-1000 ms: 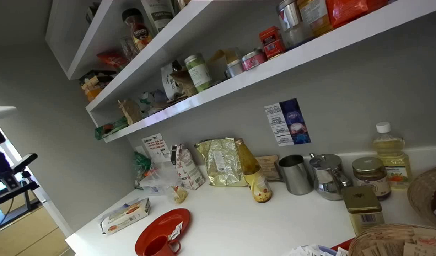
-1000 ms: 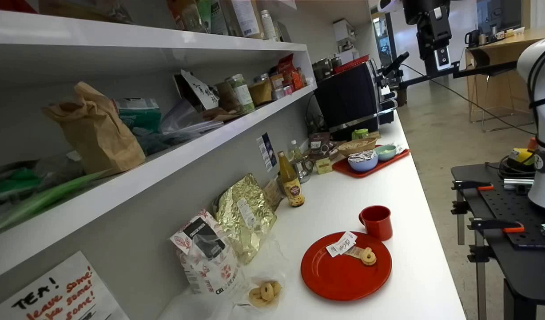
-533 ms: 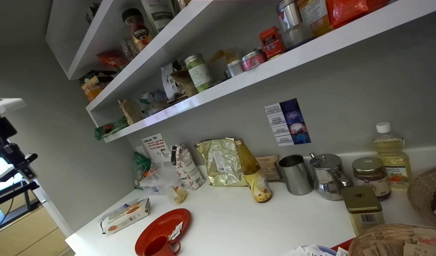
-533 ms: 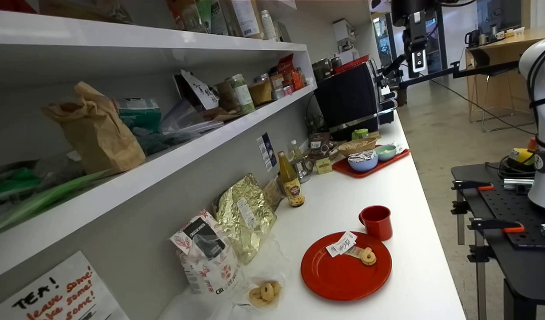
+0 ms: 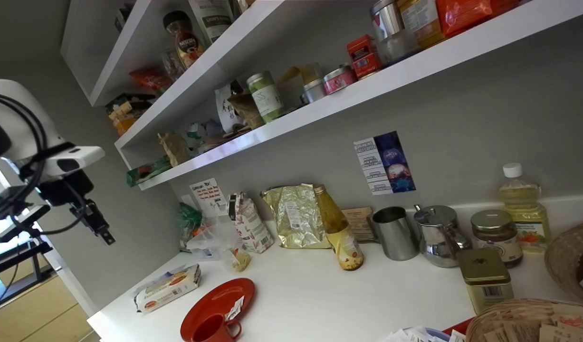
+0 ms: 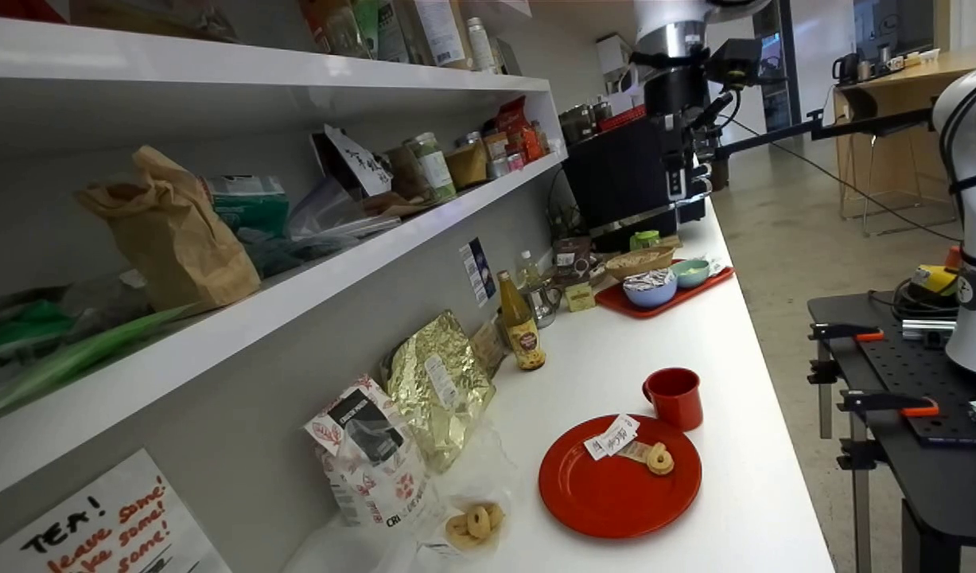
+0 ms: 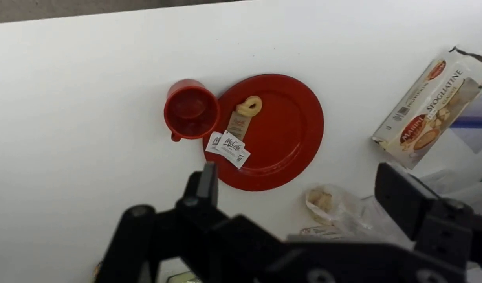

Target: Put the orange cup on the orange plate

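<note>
Now the white robot arm [image 5: 18, 135] swings in, jaws wide and empty, likely setting up for the small red-orange cup [image 7: 191, 110]

In the wrist view, plain red-orange is shared by the cup [image 7: 191, 110] and the plate [image 7: 290, 129]; black is shown by the gripper [image 7: 297, 181] at the bottom; red ovals are printed on the white pack [image 7: 428, 106] at right.
</note>
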### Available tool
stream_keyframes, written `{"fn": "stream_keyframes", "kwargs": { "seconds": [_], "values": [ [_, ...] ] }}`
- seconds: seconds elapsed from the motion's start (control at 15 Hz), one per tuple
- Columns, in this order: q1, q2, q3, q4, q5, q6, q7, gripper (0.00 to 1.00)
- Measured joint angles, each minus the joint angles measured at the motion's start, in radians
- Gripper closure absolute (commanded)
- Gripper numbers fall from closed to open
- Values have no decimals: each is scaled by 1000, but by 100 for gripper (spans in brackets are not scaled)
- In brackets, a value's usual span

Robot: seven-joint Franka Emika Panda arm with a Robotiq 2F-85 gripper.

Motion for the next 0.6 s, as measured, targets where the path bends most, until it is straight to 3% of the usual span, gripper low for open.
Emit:
{"fn": "stream_keyframes", "kwargs": {
  "seconds": [0.6],
  "values": [
    [-12, 342, -13, -3, 0, 136, 0, 0]
  ]
}}
